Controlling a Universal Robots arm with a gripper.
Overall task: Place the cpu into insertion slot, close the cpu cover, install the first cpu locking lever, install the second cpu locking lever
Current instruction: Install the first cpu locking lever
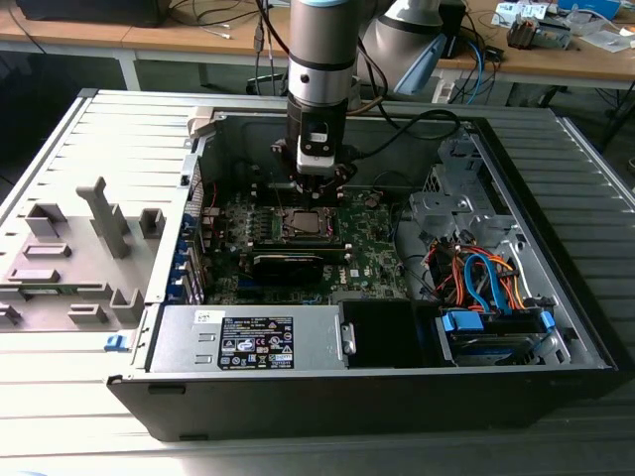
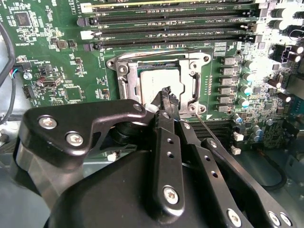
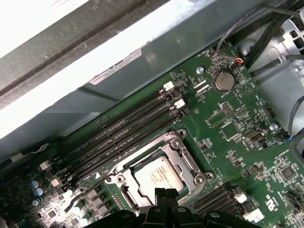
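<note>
The cpu (image 2: 153,78) (image 3: 159,173) lies flat in the insertion slot (image 2: 118,64) (image 3: 114,178) on the green board, its silvery top facing up; in the exterior view the slot (image 1: 301,220) sits mid-board. The silver cpu cover (image 2: 192,80) (image 3: 187,159) is down, framing the chip. My gripper (image 2: 166,97) (image 3: 166,192) (image 1: 316,188) hangs just above the socket, its black fingertips pressed together with nothing between them. A thin metal lever rod (image 2: 206,128) sticks out from the socket's corner beside the fingers.
Rows of black memory slots (image 2: 166,28) (image 3: 123,128) run along one side of the socket. The case wall (image 3: 118,61) stands just beyond them. In the exterior view a power supply (image 1: 248,342) and bundled coloured cables (image 1: 481,278) fill the case's front and right.
</note>
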